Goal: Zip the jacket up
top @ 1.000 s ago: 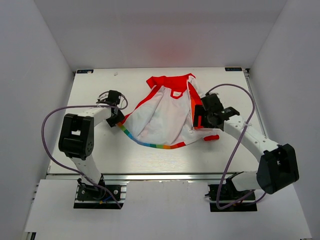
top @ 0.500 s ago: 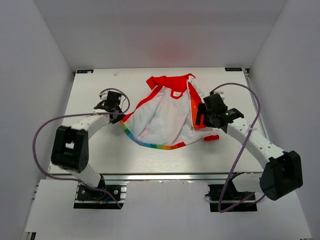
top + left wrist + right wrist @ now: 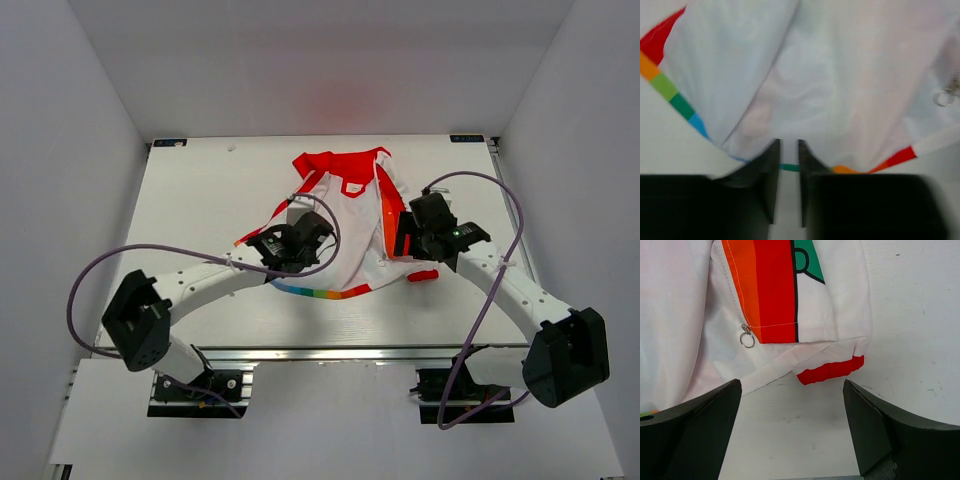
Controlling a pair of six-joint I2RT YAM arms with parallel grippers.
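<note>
Where the left fingers (image 3: 769,172) are viewed from their own wrist, they are seen closed to a thin slit, and the rainbow hem (image 3: 664,86) of the jacket (image 3: 345,215) lies beyond their tips, a teal patch of the band being visible in the slit. White cloth is gathered in soft folds that run away from the tips, and a small metal zipper ring (image 3: 942,97) is seen at the right edge of that view. The right fingers (image 3: 695,432) are held wide apart with nothing between them; only bare table (image 3: 805,430) is framed by them. Just beyond them the lower corner of the jacket's right front is laid, with orange and red stripes, the zipper ring at the edge of the stripes, and a red cuff (image 3: 830,370) poking out beneath a white fold. From above, the jacket is found spread open in the middle of the table, white lining up, its red hood (image 3: 320,160) towards the far edge and the rainbow hem towards the arms. The left arm (image 3: 200,280) is stretched to the right so that its fingers are set over the near left part of the lining, while the right arm (image 3: 500,285) is bent inward, its fingers placed at the jacket's right edge, just beside the red cuff
</note>
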